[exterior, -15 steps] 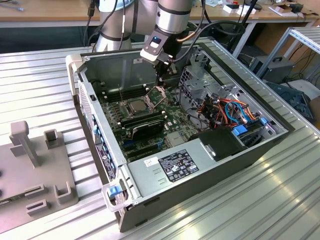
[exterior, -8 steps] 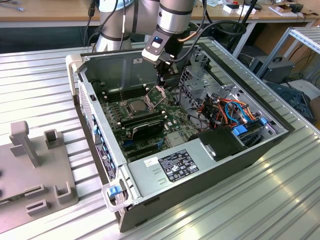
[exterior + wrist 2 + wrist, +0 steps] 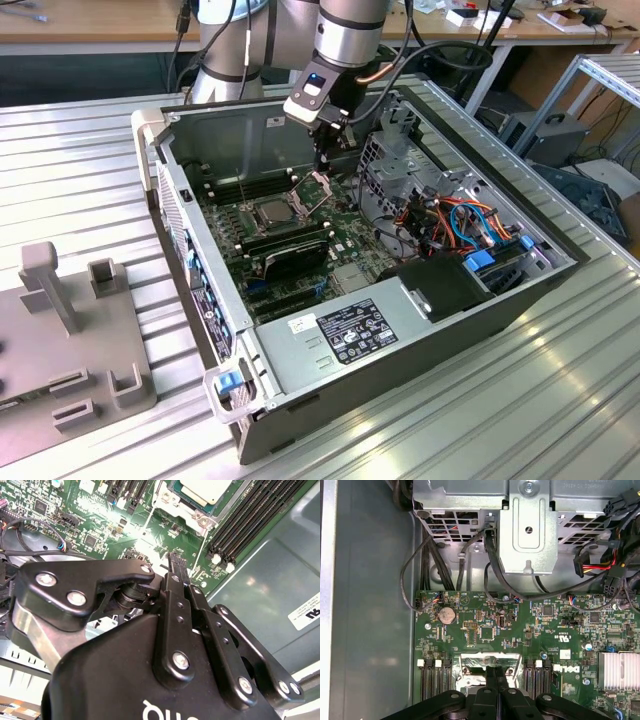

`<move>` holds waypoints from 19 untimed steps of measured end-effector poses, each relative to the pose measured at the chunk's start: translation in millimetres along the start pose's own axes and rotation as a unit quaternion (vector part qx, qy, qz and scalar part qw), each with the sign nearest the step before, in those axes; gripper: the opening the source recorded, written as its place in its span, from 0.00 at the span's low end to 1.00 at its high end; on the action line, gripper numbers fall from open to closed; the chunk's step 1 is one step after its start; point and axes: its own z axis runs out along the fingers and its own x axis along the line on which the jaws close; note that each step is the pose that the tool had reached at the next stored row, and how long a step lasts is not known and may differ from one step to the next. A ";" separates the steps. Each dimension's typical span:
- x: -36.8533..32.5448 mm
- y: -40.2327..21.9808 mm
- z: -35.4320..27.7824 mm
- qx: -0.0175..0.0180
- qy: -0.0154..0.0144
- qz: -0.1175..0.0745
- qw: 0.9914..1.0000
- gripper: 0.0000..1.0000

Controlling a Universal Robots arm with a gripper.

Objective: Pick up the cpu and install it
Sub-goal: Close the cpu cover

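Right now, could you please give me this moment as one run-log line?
tool: shut, above motherboard | cpu: lying in socket | socket plate: hinged up

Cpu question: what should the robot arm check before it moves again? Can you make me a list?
1. Cpu inside the socket: ok, it lies within the socket's frame.
2. Cpu sitting fully flat: cannot tell.
3. Gripper free of the cpu: ok, it is shut and apart from the cpu.
4. Plate closed over the cpu: not ok, it stands raised beside the socket.
5. Cables off the socket: ok, they hang by the cage, away from it.
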 end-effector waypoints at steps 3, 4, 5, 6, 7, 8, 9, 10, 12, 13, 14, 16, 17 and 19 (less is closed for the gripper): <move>-0.1 2.6 0.4 0.000 0.000 0.000 1.000 0.11; -0.1 4.2 0.7 0.000 0.000 0.000 1.000 0.11; -0.1 6.2 1.0 0.000 0.000 0.000 1.000 0.11; -0.1 8.4 1.3 0.000 0.000 0.000 1.000 0.11; -0.1 11.9 1.9 0.000 0.000 0.000 1.000 0.11; -0.1 14.8 2.7 0.000 0.000 0.000 1.000 0.11; -0.1 16.6 3.1 0.000 0.000 0.000 1.000 0.11; -0.1 19.6 3.8 0.000 0.000 0.000 1.000 0.11; -0.2 23.4 4.8 0.001 0.000 0.000 1.000 0.11; -0.2 25.2 5.3 0.001 0.000 0.000 1.000 0.11; -0.1 26.8 6.0 0.001 0.000 0.000 1.000 0.11; -0.1 31.7 10.0 0.001 0.000 0.000 1.000 0.11; -0.1 32.7 11.1 0.001 0.000 0.000 1.000 0.11; 0.0 34.1 16.1 0.002 0.000 0.000 1.000 0.11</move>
